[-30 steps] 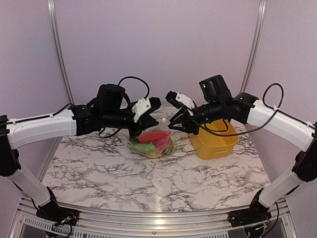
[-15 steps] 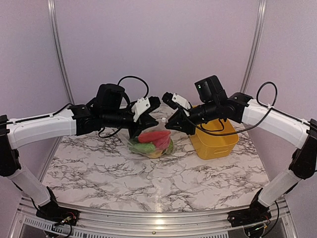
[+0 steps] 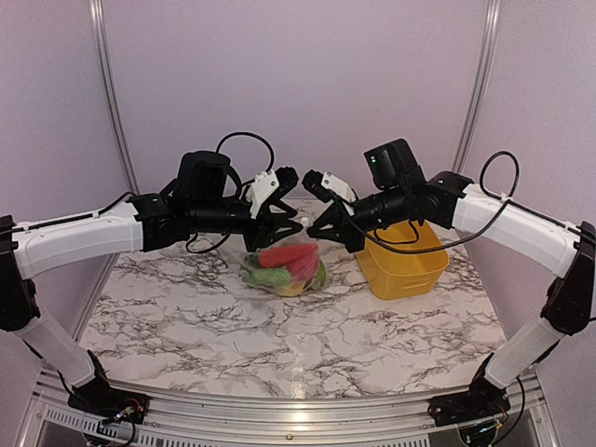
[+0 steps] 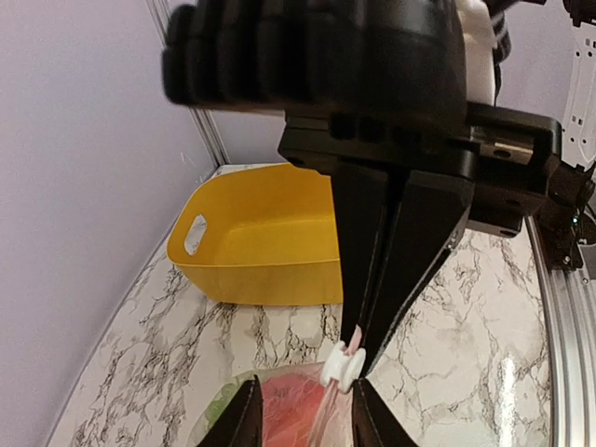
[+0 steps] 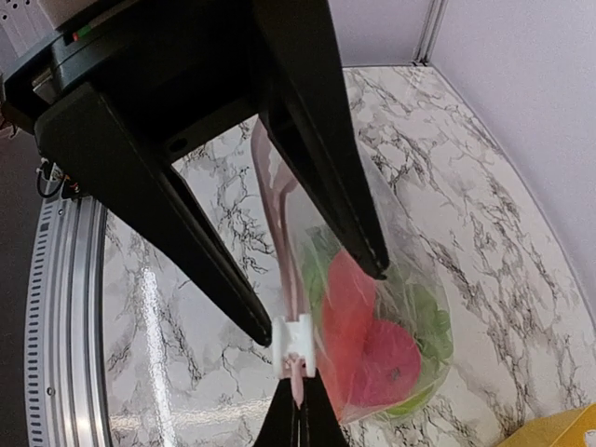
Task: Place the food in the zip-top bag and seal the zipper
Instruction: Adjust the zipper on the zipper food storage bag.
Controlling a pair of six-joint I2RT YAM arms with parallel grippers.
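The clear zip-top bag [image 3: 284, 272] stands on the marble table with its mouth edge held up. The food is inside it, a red piece [image 5: 372, 354] and green pieces [image 5: 424, 317]. The pink zipper [image 5: 279, 214] carries a white slider [image 5: 296, 340], also seen in the left wrist view [image 4: 343, 365]. My right gripper [image 5: 298, 402] is shut on the zipper's end right beside the slider, and in the top view it [image 3: 317, 229] is at the bag's top. My left gripper [image 4: 305, 389] is open with the zipper and slider between its fingers, and in the top view it [image 3: 292, 222] faces the right gripper.
The yellow basket [image 3: 402, 265] stands right of the bag, under the right arm, and it looks empty in the left wrist view [image 4: 261, 251]. Marble table [image 3: 279, 345] stretches toward the near edge. Lilac walls close the back and sides.
My right gripper has closed at the bag's top. My left gripper has risen a little, and its fingers now stand apart around the zipper.
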